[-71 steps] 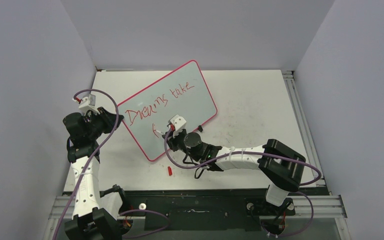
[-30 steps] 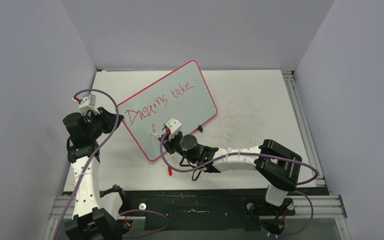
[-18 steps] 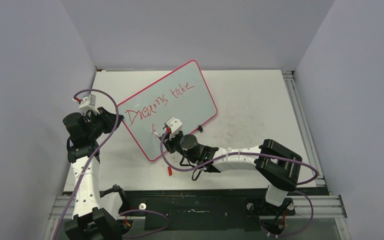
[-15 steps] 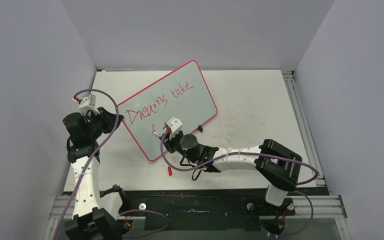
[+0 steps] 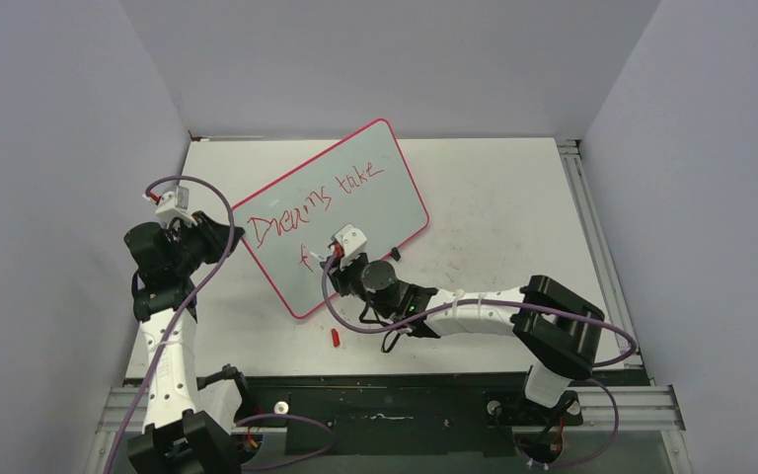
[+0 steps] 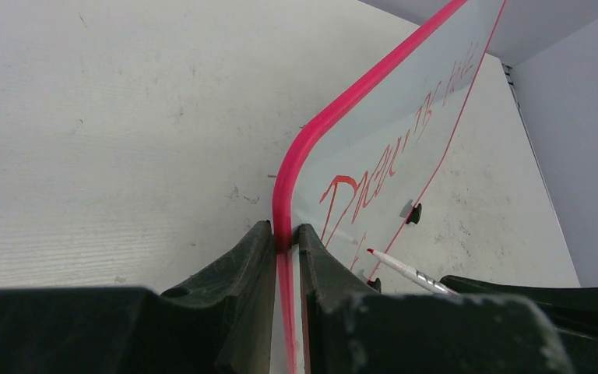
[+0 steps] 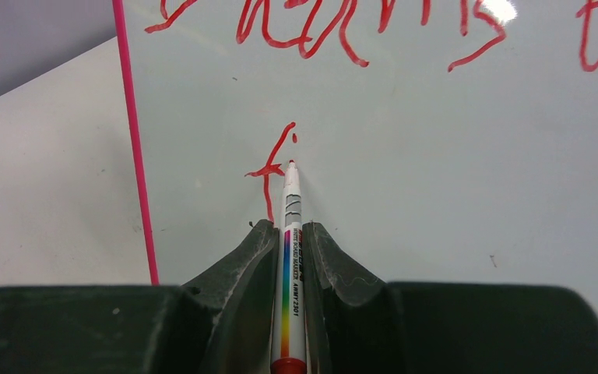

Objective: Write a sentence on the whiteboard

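Whiteboard (image 5: 355,212) sits skewed on the left-centre of the table (image 5: 513,197), with one corner towards the back wall. "Dreams take" (image 5: 318,200) is written across the upper line.

Left gripper (image 6: 286,240): jaws together on the red rim at the board's upper-left corner, one finger on each face. From this we judge that the corner is held up off the table.

Right gripper (image 7: 286,231): clamped on the marker (image 7: 291,199). The tip is at the surface just beside a fresh "f" (image 7: 269,178) that starts the second line.

Risks we see from here:
- The left pinch is narrow and at one corner only. A sideways or downward push from the tip could pivot the board in the jaws or slide it on the table, and the letters would skew.
- The marker is held only along its barrel. Too much pressure could push it back through the fingers, and strokes would go faint or break.
- The "f" sits close to the left rim and low on the board. We judge the second line has little room before the lower edge.
- The right wrist is close to wet ink, so it could smear.
- A red cap (image 5: 336,339) lies loose on the table near the right arm. An elbow sweep could knock it away.
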Action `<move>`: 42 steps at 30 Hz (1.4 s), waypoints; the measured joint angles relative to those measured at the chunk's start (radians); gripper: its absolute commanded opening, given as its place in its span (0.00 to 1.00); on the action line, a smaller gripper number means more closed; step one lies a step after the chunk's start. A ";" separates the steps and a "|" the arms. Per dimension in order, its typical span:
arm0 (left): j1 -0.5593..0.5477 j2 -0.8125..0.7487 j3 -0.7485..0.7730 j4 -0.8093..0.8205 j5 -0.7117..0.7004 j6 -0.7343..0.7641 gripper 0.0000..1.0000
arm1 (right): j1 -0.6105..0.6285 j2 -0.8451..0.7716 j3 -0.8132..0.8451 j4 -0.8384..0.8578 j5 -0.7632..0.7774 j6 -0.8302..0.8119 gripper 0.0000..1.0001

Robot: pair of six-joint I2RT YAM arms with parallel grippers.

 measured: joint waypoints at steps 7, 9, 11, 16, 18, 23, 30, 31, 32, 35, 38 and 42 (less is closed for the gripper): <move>0.000 0.000 0.000 0.000 0.000 0.000 0.13 | -0.026 -0.149 -0.040 -0.014 -0.005 -0.019 0.05; 0.000 0.000 0.000 0.000 0.000 0.000 0.13 | -0.038 -0.185 -0.040 -0.013 -0.020 -0.018 0.05; 0.000 0.000 0.000 0.000 0.000 0.000 0.13 | -0.055 -0.203 -0.040 -0.010 -0.037 -0.018 0.05; 0.000 0.000 0.000 0.000 0.000 0.000 0.13 | -0.103 -0.189 -0.040 -0.008 -0.075 -0.015 0.05; 0.000 0.000 0.000 0.000 0.000 0.000 0.13 | -0.113 -0.173 -0.038 -0.008 -0.086 -0.014 0.05; 0.000 0.000 0.000 0.000 0.001 0.000 0.13 | -0.114 -0.101 -0.011 -0.014 -0.114 -0.016 0.05; 0.000 0.000 0.000 0.000 0.001 0.000 0.13 | -0.114 -0.042 0.033 -0.018 -0.139 -0.018 0.05; 0.000 0.000 0.000 0.000 0.001 0.000 0.13 | -0.114 -0.036 0.040 -0.017 -0.141 -0.018 0.05; 0.000 0.000 0.000 0.000 0.001 0.000 0.13 | -0.114 -0.031 0.047 -0.018 -0.142 -0.018 0.05; 0.000 0.000 0.000 0.000 0.001 0.000 0.13 | -0.114 -0.020 0.053 -0.017 -0.146 -0.018 0.05; 0.000 0.000 0.000 0.000 0.001 0.000 0.13 | -0.110 -0.011 0.054 -0.019 -0.149 -0.018 0.05; 0.000 0.000 0.000 0.000 0.000 0.000 0.13 | -0.107 -0.005 0.054 -0.017 -0.148 -0.017 0.05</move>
